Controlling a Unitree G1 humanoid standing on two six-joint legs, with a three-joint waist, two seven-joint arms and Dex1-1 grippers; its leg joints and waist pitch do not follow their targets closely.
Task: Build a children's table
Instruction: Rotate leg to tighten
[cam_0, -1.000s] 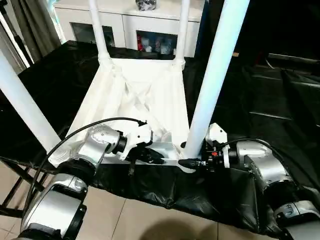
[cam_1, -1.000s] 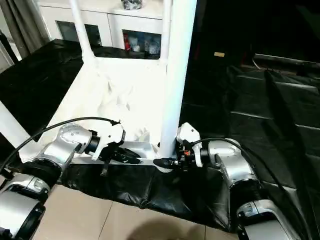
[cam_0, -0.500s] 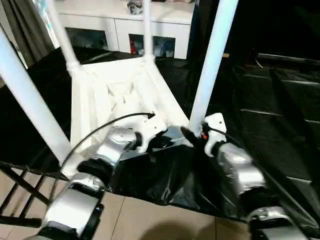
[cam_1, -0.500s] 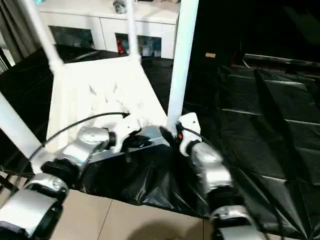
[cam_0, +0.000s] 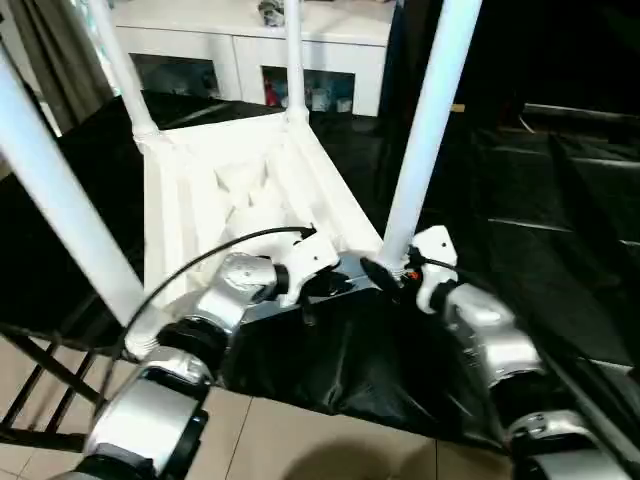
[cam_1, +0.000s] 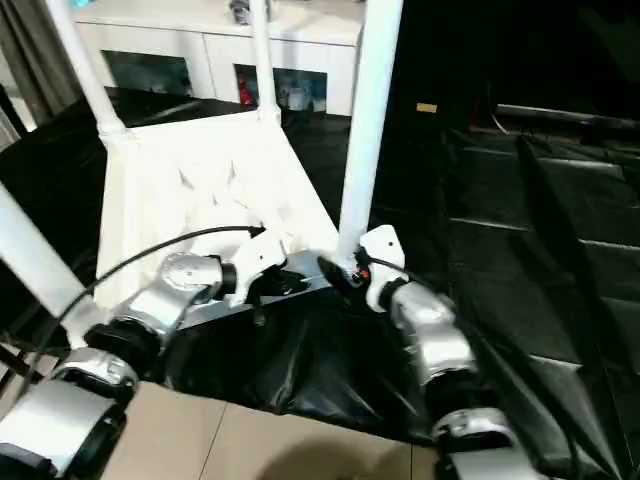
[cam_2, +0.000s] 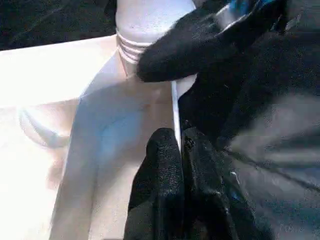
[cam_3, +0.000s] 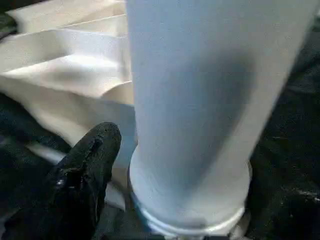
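Observation:
The children's table lies upside down on the black sheet, its white top (cam_0: 200, 200) facing down and all of its tubular legs pointing up. My left gripper (cam_0: 330, 287) is shut on the thin near rim of the top, which runs between its two fingers (cam_2: 165, 165). My right gripper (cam_0: 385, 268) is at the foot of the near right leg (cam_0: 425, 130), where the leg enters the corner socket. It is open around the leg (cam_3: 190, 100), with one finger (cam_3: 87, 170) a little off its side. The second finger is hidden behind the leg.
A white cabinet with glass doors (cam_0: 250, 50) stands behind the table. The black sheet (cam_0: 530, 200) covers the work surface and hangs over its near edge above the tiled floor (cam_0: 300, 440). A black folding frame (cam_0: 40, 380) shows below left, and a curtain (cam_0: 40, 50) hangs at far left.
The table has shifted and turned. My right forearm now reaches the leg's foot from the near side instead of from the right. The left gripper keeps its hold on the rim.

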